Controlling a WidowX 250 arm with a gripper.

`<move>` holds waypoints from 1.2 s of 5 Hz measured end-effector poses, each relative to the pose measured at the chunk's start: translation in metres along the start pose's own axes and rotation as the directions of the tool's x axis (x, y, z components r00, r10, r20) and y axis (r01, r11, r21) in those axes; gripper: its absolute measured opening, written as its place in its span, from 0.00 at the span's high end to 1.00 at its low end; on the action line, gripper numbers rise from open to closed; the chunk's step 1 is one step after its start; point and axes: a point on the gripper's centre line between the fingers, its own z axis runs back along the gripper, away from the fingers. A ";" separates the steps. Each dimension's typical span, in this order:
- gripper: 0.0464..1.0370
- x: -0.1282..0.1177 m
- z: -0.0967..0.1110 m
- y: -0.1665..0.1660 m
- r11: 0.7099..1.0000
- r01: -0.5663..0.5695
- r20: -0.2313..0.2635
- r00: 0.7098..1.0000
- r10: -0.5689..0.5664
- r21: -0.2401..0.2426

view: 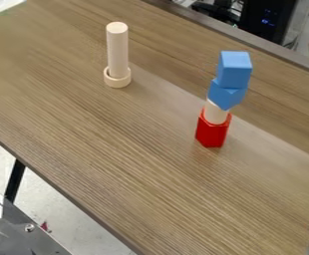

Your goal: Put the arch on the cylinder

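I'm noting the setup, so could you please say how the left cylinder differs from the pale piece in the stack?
The left cylinder shows more length than the pale piece. The left cylinder stands in a pale ring; the pale piece rises from a red block. The left cylinder's top is bare; the pale piece has two blue blocks above it. Both look pale and rounded.

A tall, smooth, cream-coloured cylinder [118, 50] stands upright on the desk [137, 164], upper left, its foot inside a pale ring [118, 81].

Bright, diffuse light; pale sheen across tabletop [164, 99]; shadows soft.
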 end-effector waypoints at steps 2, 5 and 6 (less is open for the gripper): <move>0.66 -0.031 -0.021 -0.009 0.990 -0.065 0.055 0.996 0.072 -0.125; 0.66 -0.016 -0.065 -0.039 0.997 0.071 0.227 0.972 -0.064 -0.022; 0.66 -0.011 -0.070 -0.036 0.994 0.100 0.237 0.966 -0.106 0.039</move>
